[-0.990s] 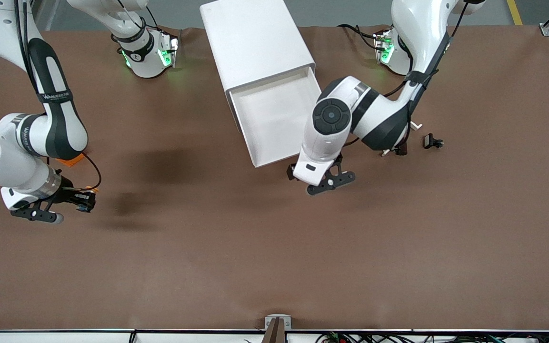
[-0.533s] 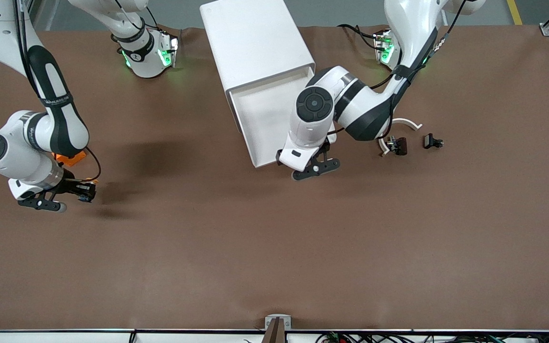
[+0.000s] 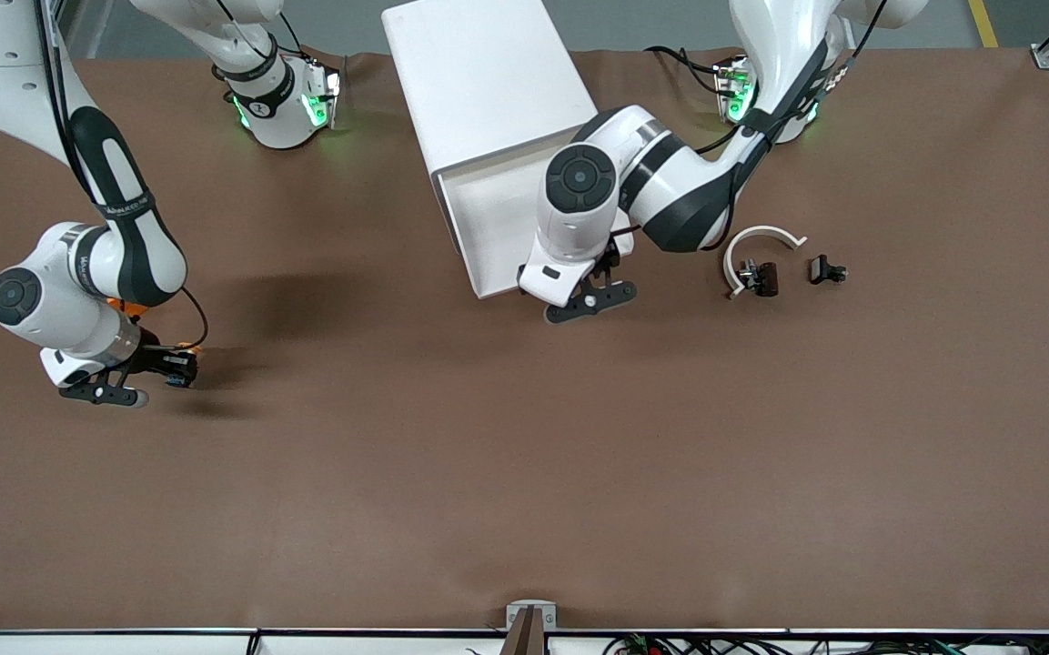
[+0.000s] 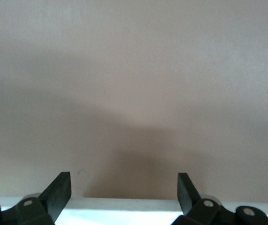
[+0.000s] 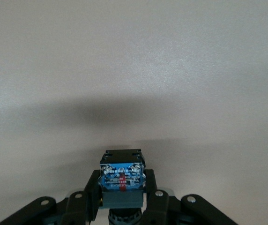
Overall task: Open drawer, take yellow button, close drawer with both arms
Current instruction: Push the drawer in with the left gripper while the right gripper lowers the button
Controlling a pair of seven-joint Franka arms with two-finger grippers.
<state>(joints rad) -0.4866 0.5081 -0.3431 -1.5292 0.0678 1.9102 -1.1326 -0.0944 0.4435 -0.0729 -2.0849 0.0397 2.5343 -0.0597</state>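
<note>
The white cabinet [image 3: 488,82] stands at the table's edge by the arms' bases, its top drawer [image 3: 488,227] pulled out, the tray showing bare white. My left gripper [image 3: 590,297] is open at the drawer's front edge; in the left wrist view its fingers [image 4: 59,194] stand wide apart with the white drawer front [image 4: 134,212] between them. My right gripper [image 3: 128,377] hangs low over the table at the right arm's end, shut on the button [image 3: 176,368]. The right wrist view shows the button's black body and blue label [image 5: 122,174] clamped between the fingers [image 5: 89,197].
An orange block [image 3: 119,307] lies mostly hidden under the right arm. Toward the left arm's end lie a white curved piece [image 3: 761,238] and two small dark clip parts [image 3: 762,277] [image 3: 826,270]. The brown table [image 3: 524,473] stretches wide toward the front camera.
My left gripper moved toward the cabinet and the drawer front slid in with it. The right gripper shifted slightly toward the table's middle, still holding the button.
</note>
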